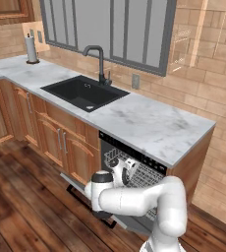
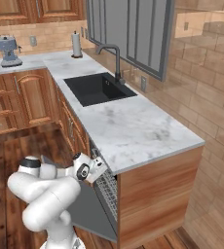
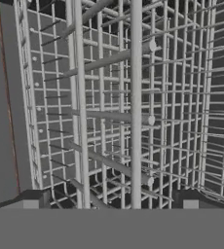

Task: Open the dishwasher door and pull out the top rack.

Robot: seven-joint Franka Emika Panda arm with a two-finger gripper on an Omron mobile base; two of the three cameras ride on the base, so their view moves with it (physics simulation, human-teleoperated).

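The dishwasher door (image 2: 92, 214) is a flat grey panel that hangs open and lies low over the floor, and its black bar handle (image 1: 80, 196) shows past my arm. Under the counter, in the opening, sits the top rack (image 1: 145, 175), a light-grey wire grid (image 2: 107, 188). My gripper (image 1: 127, 166) is at the rack's front, just below the counter edge (image 2: 98, 168). In the hand view the gripper (image 3: 110, 202) is open, and a thick rack bar (image 3: 136, 97) runs between its dark fingertips (image 3: 31, 200). Nothing is clamped.
A marble counter (image 1: 154, 125) tops the dishwasher, with a black sink (image 1: 83, 92) and faucet (image 1: 99, 61) to its left. Brown wooden cabinet doors (image 1: 61, 142) adjoin the opening. A paper towel roll (image 1: 31, 49) and a coffee machine (image 2: 8, 50) stand further off. Wooden floor (image 1: 26, 206) lies in front.
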